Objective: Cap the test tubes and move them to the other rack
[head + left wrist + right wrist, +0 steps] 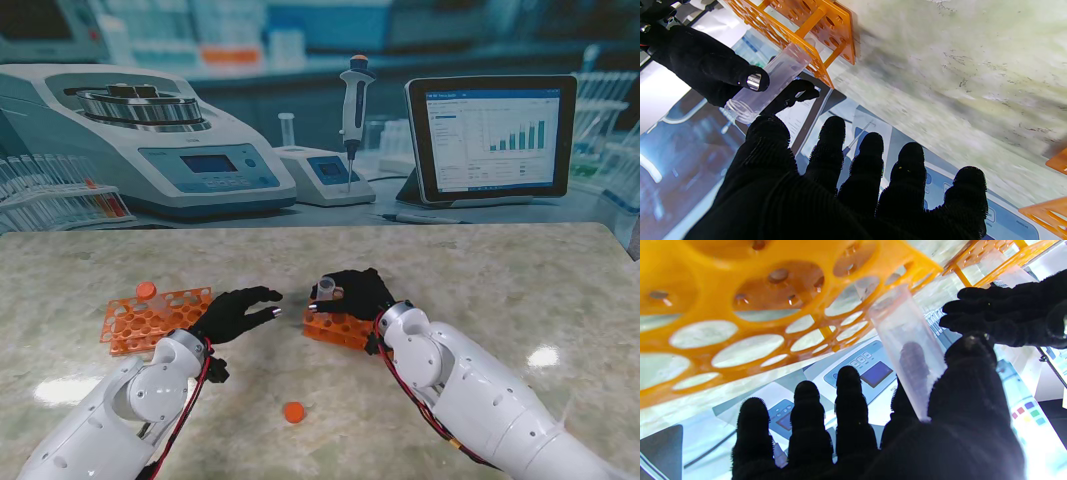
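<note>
Two orange plastic racks, gridded with round holes, are seen on the marbled stone-look table (480,280). The left rack (150,318) sits left of centre in the stand view; one tube with an orange cap (146,290) is seated at its far edge, and its other holes look vacant. The right rack (335,327) lies at centre, partly covered by the right hand (355,293).

A clear, uncapped plastic tube (325,288) is clamped between the thumb and index finger of the right hand, above the right rack; its threaded mouth is pointed up. In the right wrist view the tube (907,346) is translucent and straight-sided.

The left hand (232,312) is held between the racks, fingers spread, nothing gripped. Both hands are covered in black knit gloves.

A loose orange cap (293,411), round and flat, lies low at centre.
</note>
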`<state>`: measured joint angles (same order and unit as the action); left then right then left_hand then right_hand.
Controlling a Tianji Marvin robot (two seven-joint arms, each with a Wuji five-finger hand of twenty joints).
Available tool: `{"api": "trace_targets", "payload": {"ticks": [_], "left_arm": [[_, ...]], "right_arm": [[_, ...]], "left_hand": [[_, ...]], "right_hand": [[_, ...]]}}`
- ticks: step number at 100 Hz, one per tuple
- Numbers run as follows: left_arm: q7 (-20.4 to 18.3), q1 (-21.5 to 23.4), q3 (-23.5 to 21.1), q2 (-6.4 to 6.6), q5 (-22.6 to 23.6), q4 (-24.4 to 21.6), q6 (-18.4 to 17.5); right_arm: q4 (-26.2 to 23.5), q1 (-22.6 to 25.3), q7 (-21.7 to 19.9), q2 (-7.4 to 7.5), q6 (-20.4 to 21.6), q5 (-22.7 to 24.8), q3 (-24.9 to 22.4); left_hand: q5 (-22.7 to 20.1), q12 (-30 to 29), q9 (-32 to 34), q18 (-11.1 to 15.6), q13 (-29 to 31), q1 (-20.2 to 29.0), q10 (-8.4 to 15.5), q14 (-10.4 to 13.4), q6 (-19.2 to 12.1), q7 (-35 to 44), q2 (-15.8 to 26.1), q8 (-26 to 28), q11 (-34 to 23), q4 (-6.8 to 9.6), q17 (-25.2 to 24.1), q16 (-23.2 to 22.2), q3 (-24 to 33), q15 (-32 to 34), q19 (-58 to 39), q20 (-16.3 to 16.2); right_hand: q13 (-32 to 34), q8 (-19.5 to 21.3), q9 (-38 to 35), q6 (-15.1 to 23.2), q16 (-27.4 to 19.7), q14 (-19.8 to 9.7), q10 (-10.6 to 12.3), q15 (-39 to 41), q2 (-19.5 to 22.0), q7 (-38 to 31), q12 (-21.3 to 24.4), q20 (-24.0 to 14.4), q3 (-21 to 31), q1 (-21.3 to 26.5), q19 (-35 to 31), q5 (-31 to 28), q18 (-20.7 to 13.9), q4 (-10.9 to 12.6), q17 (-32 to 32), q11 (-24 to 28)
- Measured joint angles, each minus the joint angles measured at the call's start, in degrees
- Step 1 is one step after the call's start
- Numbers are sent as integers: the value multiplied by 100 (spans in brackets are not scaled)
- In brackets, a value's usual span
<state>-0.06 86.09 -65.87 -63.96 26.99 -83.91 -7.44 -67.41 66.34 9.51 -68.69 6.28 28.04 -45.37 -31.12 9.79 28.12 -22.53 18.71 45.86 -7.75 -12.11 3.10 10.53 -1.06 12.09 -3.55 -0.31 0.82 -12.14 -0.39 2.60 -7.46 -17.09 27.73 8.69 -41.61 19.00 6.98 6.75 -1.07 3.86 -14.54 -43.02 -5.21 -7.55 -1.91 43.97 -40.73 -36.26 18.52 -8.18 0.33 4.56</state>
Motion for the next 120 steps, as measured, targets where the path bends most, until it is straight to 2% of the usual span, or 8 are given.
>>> {"api": "trace_targets", "payload": {"ticks": [25, 60, 79, 96, 99, 102, 106, 120], "left_arm": [[1, 1, -7, 0, -2, 0, -5], [-13, 6, -19, 1, 2, -1, -23], [-24, 1, -12, 4, 4, 0, -33], [-28, -3, -9, 5, 6, 3, -42], [-29, -3, -9, 5, 6, 3, -43], [-29, -3, -9, 5, 6, 3, -44], [-30, -4, -9, 5, 6, 3, -44], [-31, -4, -7, 6, 7, 3, -44]], "right_arm": [[-363, 191, 8, 60, 3, 108, -251], [-1164, 724, -35, 205, 13, 450, -788], [-1506, 1020, -14, 266, 59, 640, -1006], [-1662, 1197, 92, 280, 104, 683, -1114], [-1675, 1218, 112, 280, 113, 681, -1128], [-1685, 1238, 126, 280, 123, 671, -1141], [-1696, 1259, 144, 278, 135, 648, -1157], [-1702, 1312, 256, 257, 218, 432, -1182]], "left_hand": [[0, 0, 0, 0, 0, 0, 0, 0, 0, 0, 1, 0, 0, 0, 0, 0, 0, 0, 0, 0], [0, 0, 0, 0, 0, 1, 0, 0, 0, 0, 1, 0, 0, 0, 0, 0, 0, 0, 0, 0], [0, 0, 0, 0, 0, 1, 0, 0, 0, 0, 2, 0, 0, 0, 0, -1, 0, 0, 0, 0], [0, 0, 0, 0, 0, 1, 0, 0, 0, 0, 36, 0, 0, 1, 0, -1, 0, 0, 0, 0], [0, 0, 0, 0, 0, 1, 0, 0, 0, 0, 36, 0, 0, 1, 0, -1, 0, 0, 0, 0], [0, 0, 0, 0, 0, 1, 0, 0, 0, 0, 37, 0, 0, 1, 0, 0, 0, 0, 0, 0], [0, 0, 0, 0, 0, 1, 0, 0, 0, 0, 37, 0, 0, 0, 0, -1, 0, 0, 0, 0], [0, 0, 0, 0, 0, 2, 0, 0, 0, 0, 37, 0, 0, 1, 0, -1, 0, 0, 0, 0]], "right_hand": [[68, 4, -361, -8, 4, -32, 69, 80, 54, -25, -85, 0, -61, 60, 1, -3, 0, 13, 43, 157], [847, 99, -1204, -158, 138, -240, 343, 164, 74, -97, -354, 0, -74, 197, 0, -72, 0, 124, 329, 507], [1511, 674, -1729, -432, 406, -338, 352, 408, 74, -144, -706, -74, -241, 342, -243, -251, -1, 239, 628, 655], [2342, 1200, -2205, -560, 690, -344, 353, 705, 74, -147, -960, -458, -246, 433, -702, -305, -131, 298, 1347, 725], [2483, 1319, -2254, -619, 771, -349, 347, 786, -61, -147, -1032, -539, 439, 218, -799, -308, -175, 298, 1504, 737], [2582, 1349, -2290, -628, 787, -349, 329, 790, -224, -213, -1039, -597, 1136, -72, -873, -372, -251, 160, 1668, 774], [2846, 1398, -2380, -655, 842, -352, 228, 947, -351, -289, -1088, -607, 1633, -249, -995, -438, -382, 76, 1975, 792], [3378, 1574, -2567, -752, 1099, -308, -5, 1239, -490, -473, -1325, -608, 2194, -360, -1546, -594, -584, -15, 3168, 969]]}}
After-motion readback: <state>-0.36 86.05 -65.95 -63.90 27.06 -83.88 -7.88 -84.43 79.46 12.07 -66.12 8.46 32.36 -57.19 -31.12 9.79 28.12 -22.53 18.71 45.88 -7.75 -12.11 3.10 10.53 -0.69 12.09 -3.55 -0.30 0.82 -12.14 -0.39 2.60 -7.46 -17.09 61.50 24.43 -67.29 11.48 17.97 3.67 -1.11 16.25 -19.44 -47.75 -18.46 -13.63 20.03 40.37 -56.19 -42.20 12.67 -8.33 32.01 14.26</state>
